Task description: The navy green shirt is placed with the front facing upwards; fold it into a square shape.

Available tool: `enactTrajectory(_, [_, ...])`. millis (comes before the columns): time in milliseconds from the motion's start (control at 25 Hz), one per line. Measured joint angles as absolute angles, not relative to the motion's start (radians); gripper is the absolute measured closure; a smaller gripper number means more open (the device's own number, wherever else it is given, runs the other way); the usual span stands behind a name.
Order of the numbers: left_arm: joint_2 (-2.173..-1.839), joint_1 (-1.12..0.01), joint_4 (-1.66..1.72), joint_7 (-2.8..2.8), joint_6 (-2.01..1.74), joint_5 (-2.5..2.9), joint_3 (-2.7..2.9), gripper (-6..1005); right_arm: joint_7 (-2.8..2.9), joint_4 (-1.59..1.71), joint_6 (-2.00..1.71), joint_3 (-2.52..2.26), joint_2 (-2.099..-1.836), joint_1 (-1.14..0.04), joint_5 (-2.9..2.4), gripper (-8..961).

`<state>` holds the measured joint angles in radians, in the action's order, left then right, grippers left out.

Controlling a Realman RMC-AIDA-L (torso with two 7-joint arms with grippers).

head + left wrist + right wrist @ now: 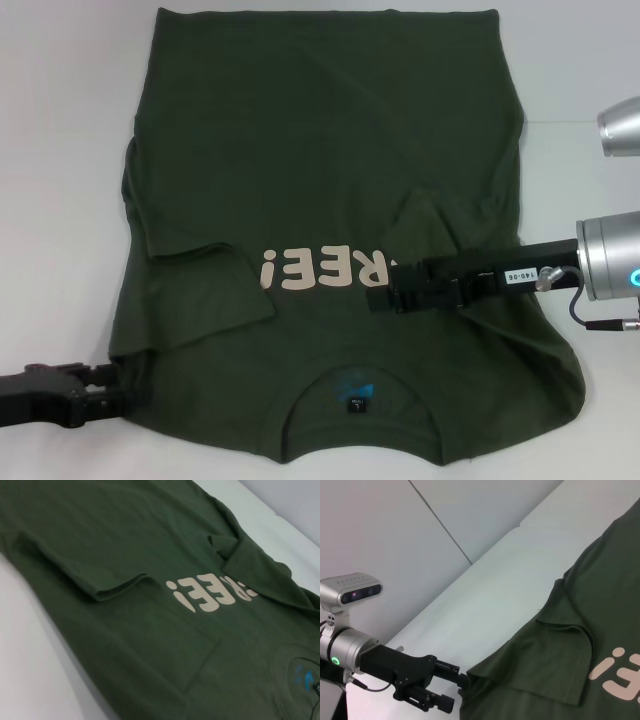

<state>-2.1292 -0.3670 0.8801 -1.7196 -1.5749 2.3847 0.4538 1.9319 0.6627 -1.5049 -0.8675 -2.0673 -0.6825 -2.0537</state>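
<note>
Left end effector (118, 392) is open at the near shoulder edge of the navy green shirt (320, 180); right end effector (385, 288) hovers over the chest print, fingers unreadable; the cloth looks soft, light and floppy, best pinched at seams.

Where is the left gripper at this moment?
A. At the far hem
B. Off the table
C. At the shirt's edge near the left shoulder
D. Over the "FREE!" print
C: the left gripper sits at the edge of the navy green shirt, beside the folded-in sleeve near the collar end.
</note>
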Motion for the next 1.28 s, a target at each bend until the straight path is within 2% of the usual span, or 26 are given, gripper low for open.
enactTrajectory(1280, [-2.126,-0.337,0.909,-1.732,-1.564,2.421,0.405,265,1.935,0.663,-1.503,-0.867,-2.068,-0.681,-2.054,135])
